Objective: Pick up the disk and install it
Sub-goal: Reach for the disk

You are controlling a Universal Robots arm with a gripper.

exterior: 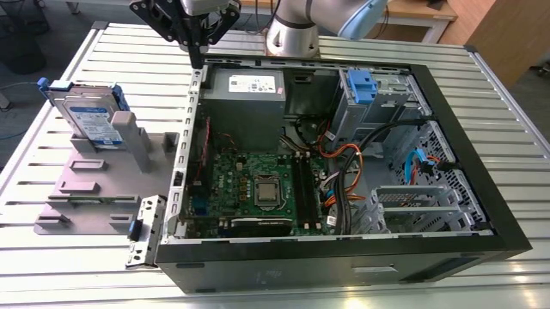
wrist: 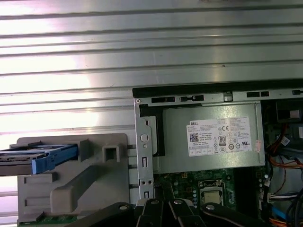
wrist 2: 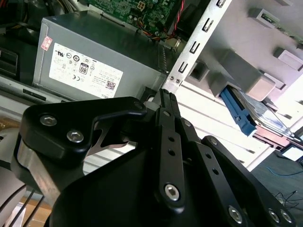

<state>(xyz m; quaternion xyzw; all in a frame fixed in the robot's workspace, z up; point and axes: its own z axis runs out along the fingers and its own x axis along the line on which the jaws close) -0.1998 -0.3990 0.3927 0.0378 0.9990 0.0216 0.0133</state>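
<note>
Exterior view, nearest first: the black front wall of the open computer case (exterior: 301, 264) lies on the slatted metal table (exterior: 77, 270), and behind it I see the green motherboard (exterior: 257, 187) flat on the case floor. At the exterior view's left, just outside the case, a grey holding fixture (exterior: 86, 193) rests on the table. The disk (exterior: 90, 119) stands on edge in that fixture's far slot, tilted a little, its label facing the camera and its blue bracket showing at the top. It has not been picked up. Farther back inside the case sit the grey power supply (exterior: 245, 103) and, toward the exterior view's right, the blue-latched drive cage (exterior: 369, 96). My gripper (exterior: 196, 62) hangs above the far corner of the case rim beside the power supply, well apart from the disk. Its fingers are pressed together with nothing between them, which the second wrist view confirms at the gripper (wrist 2: 164, 94), with the disk (wrist 2: 270, 113) off to one side. The first wrist view looks down on the disk (wrist: 38, 158) in its fixture next to the case wall. Farthest away rises the arm's base (exterior: 292, 32).
</note>
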